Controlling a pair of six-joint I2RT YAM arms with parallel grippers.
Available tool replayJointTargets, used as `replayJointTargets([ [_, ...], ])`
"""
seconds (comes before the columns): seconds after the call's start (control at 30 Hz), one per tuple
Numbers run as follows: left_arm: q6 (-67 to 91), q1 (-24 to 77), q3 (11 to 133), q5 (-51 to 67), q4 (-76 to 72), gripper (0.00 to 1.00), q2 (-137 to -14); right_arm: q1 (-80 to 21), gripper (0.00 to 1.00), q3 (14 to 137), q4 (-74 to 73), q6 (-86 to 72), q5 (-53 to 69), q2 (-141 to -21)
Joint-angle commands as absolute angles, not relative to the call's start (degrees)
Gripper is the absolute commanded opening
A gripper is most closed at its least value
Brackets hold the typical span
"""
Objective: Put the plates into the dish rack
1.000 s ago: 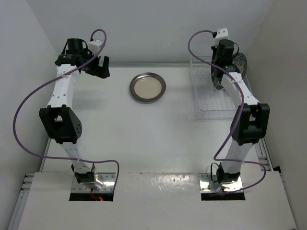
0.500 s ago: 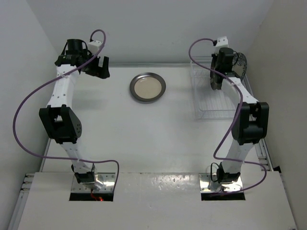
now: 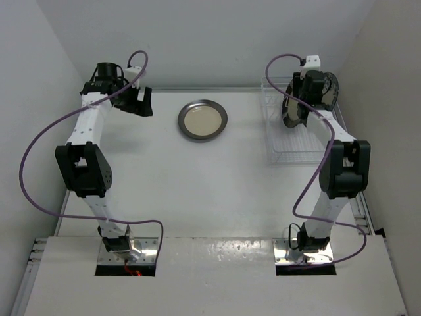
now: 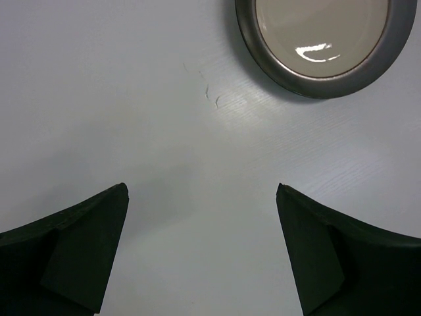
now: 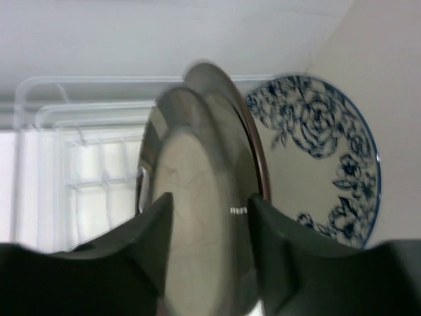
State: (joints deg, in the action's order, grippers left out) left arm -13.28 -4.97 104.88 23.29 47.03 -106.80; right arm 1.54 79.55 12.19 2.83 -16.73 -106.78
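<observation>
On the white table (image 3: 164, 178) the job looks roughly half done. The white wire dish rack (image 3: 296, 150) sits at the far right, and the white-and-blue floral plate (image 5: 329, 151) already stands on edge in it at the back, against the wall side. A cream plate with a grey metallic rim (image 5: 197, 210) is tilted nearly upright over the rack, just in front of the floral one. It is being let go on its lower edge by the right gripper (image 5: 207, 260), whose jaws are opening on either side of the rim. I judge it to be in the middle of being slotted between the tines, now being released. A second rim edge with a brownish tint shows right behind it in the right wrist view. Whether that is another plate in the rack or only blur, I cannot tell. The other grey-rimmed cream plate (image 3: 202, 120) lies flat on the table near the far middle, well apart from the rack and yet to be loaded. The left gripper (image 4: 204, 253) hovers near that plate with its jaws wide apart and nothing between them.
</observation>
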Motion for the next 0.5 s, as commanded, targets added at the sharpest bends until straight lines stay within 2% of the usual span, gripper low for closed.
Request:
replayJointTargets([
  [0.0, -13.71, -4.40, 103.89, 24.70, 46.41, 1.00, -105.73, 1.67, 0.57, 81.91, 19.78, 3.25, -14.51, -104.33],
  [0.03, -13.71, -4.39, 103.89, 24.70, 46.41, 1.00, -105.73, 1.76, 0.65, 82.09, 19.60, 3.51, -14.15, -103.98],
  [0.13, -13.71, -3.87, 103.89, 24.70, 46.41, 1.00, -106.26, 1.67, 0.74, 83.41, 18.11, 5.09, -12.57, -102.83],
  [0.4, -14.24, -2.81, 103.36, 24.70, 46.41, 1.00, -107.31, 0.44, 0.80, 84.20, 13.81, 6.77, -11.51, -94.58],
  [0.47, -14.24, -1.76, 102.84, 24.08, 46.41, 1.00, -107.84, -2.54, 0.83, 85.34, 8.98, 5.72, -12.48, -91.94],
])
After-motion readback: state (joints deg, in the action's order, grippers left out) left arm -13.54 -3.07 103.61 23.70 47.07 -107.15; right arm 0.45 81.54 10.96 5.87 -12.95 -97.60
